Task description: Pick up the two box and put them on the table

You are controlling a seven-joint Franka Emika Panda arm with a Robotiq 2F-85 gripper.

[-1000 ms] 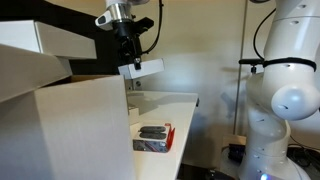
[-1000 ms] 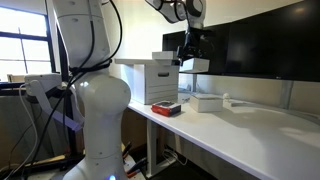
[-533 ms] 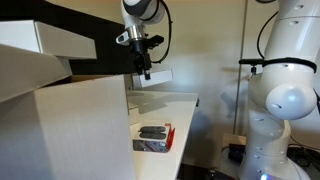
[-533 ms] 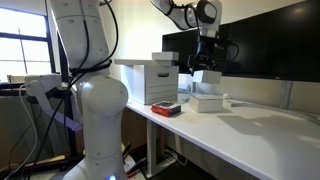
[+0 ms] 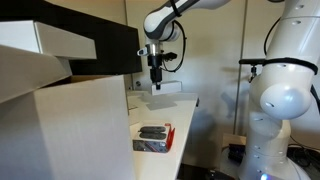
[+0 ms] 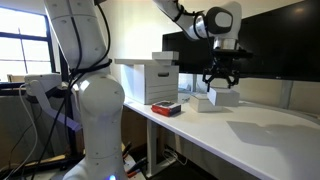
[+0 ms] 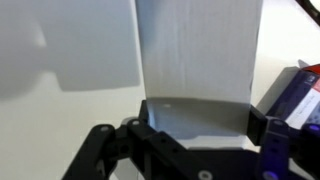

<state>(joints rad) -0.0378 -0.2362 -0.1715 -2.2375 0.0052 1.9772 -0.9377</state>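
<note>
My gripper [image 7: 200, 128] is shut on a white box [image 7: 195, 50], which fills the middle of the wrist view between the two black fingers [image 7: 272, 128]. In both exterior views the gripper [image 6: 222, 84] [image 5: 155, 78] points straight down and holds that box [image 6: 225, 97] [image 5: 166, 88] low over the white table [image 6: 255, 128]. The box does not touch the tabletop. A second white box [image 6: 203, 102] lies flat on the table just beside the held one, on the carton side.
A red-edged box [image 6: 166, 108] [image 5: 153, 138] with dark items pictured on top sits near the table's end; its corner [image 7: 300, 90] shows in the wrist view. A big pale carton [image 6: 150, 80] [image 5: 70, 130] stands behind it. Dark monitors [image 6: 265, 45] line the back. A white robot body [image 6: 92, 100] stands beside the table.
The gripper has carried the white box away from the big carton, along the table past the red-edged box, and lowered it next to the other white box.
</note>
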